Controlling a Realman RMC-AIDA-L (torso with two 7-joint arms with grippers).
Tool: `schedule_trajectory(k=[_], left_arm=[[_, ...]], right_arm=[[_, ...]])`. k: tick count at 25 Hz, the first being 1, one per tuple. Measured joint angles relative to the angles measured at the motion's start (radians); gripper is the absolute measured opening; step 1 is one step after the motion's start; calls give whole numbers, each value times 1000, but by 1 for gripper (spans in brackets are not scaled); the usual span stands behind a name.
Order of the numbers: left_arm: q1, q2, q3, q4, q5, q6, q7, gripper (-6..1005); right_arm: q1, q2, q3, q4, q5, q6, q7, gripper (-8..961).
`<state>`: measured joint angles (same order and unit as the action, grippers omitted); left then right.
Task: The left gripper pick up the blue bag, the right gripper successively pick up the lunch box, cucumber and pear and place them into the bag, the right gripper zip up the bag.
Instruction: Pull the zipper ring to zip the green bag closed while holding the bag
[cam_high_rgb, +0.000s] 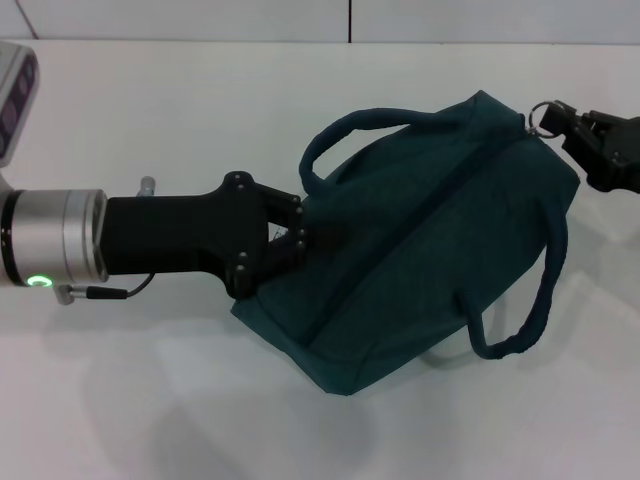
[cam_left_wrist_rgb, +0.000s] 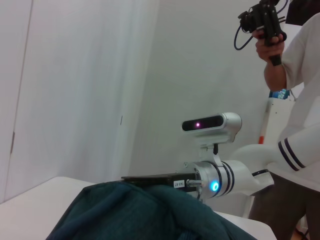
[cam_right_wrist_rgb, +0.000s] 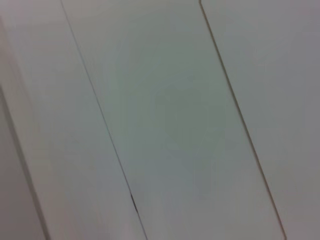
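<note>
The blue bag (cam_high_rgb: 430, 250) lies slanted on the white table (cam_high_rgb: 150, 400), its zip line closed along the top and both loop handles showing. My left gripper (cam_high_rgb: 296, 232) is shut on the bag's near-left end, its silver wrist and green light reaching in from the left. My right gripper (cam_high_rgb: 566, 124) is at the bag's far right corner, shut on the ring zip pull (cam_high_rgb: 545, 117). The bag's fabric (cam_left_wrist_rgb: 140, 210) also fills the bottom of the left wrist view. The lunch box, cucumber and pear are out of view.
The grey device (cam_high_rgb: 15, 95) at the far left is the camera on my left arm. In the left wrist view a person (cam_left_wrist_rgb: 295, 150) holding a camera stands beside the robot. The right wrist view shows only pale wall panels.
</note>
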<state>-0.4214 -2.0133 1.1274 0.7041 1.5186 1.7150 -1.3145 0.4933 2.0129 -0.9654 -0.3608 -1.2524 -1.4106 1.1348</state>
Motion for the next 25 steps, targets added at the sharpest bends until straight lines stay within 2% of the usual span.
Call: schedule_trajectory(k=[9,19,25], left_arm=[[4,11,-14,-4,-2,15,0,48],[-1,13,-42,-11,7,27,2,49],[-10,-8,-49,-16,15,-13,-1,49]], right_arm=[[-9,1,6,1,40,21,-24,94],[0,2,-23,13,29,99,-30,96],[1,3,-32,15,35,62,-30,97]])
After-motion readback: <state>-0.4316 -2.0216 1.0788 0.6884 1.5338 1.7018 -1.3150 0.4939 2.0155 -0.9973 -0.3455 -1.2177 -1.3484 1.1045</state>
